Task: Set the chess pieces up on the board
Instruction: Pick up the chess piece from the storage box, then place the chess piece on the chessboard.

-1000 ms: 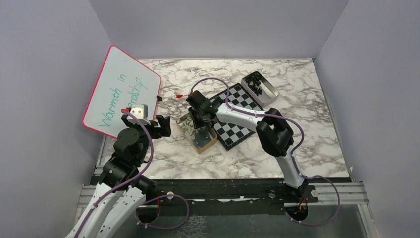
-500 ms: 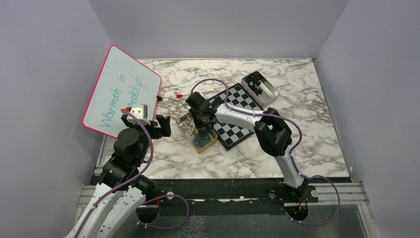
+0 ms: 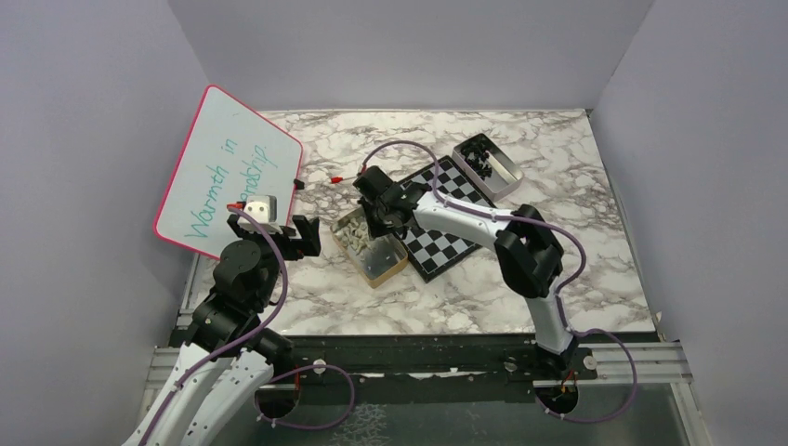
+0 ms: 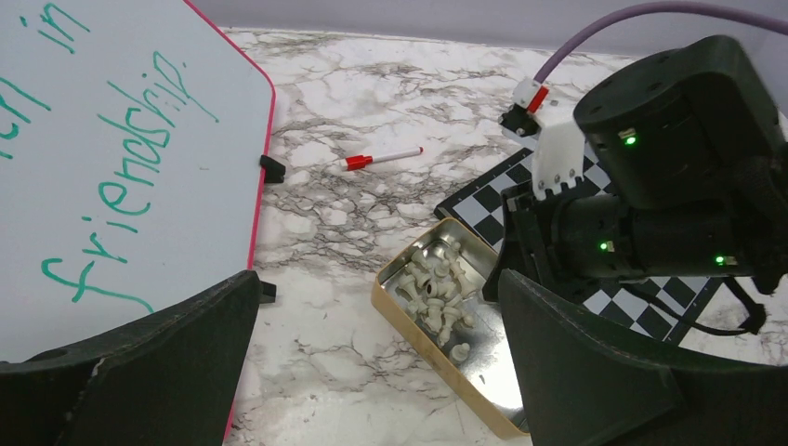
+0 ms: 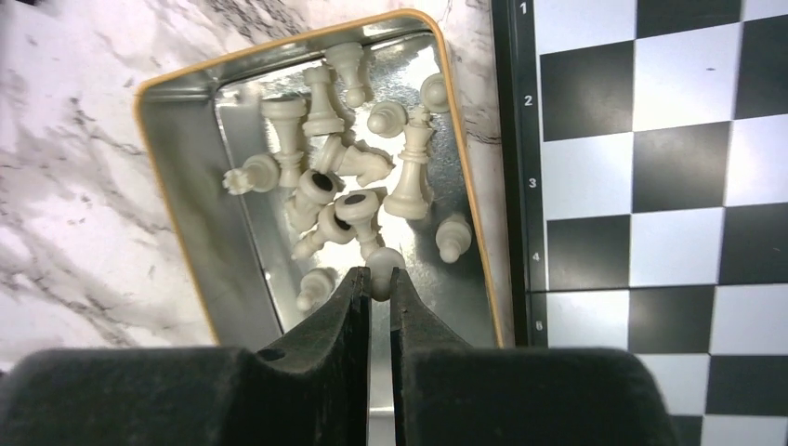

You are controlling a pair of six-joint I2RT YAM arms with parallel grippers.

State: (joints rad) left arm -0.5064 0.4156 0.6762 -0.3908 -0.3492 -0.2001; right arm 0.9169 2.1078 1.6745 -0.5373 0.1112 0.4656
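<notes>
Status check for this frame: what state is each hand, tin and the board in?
right hand, shut on a pale pawn
left hand, open, holding nothing
gold tin, open, pale pieces lying loose inside
far tin, open, black pieces inside
board, no piece on visible squares
marker, capped, lying flat

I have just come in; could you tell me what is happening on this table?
The right gripper is over the gold-rimmed tin, its fingers closed on one pale piece. The board beside it shows no pieces yet. The left gripper is open and empty near the whiteboard. A second tin of black pieces sits at the board's far corner.
</notes>
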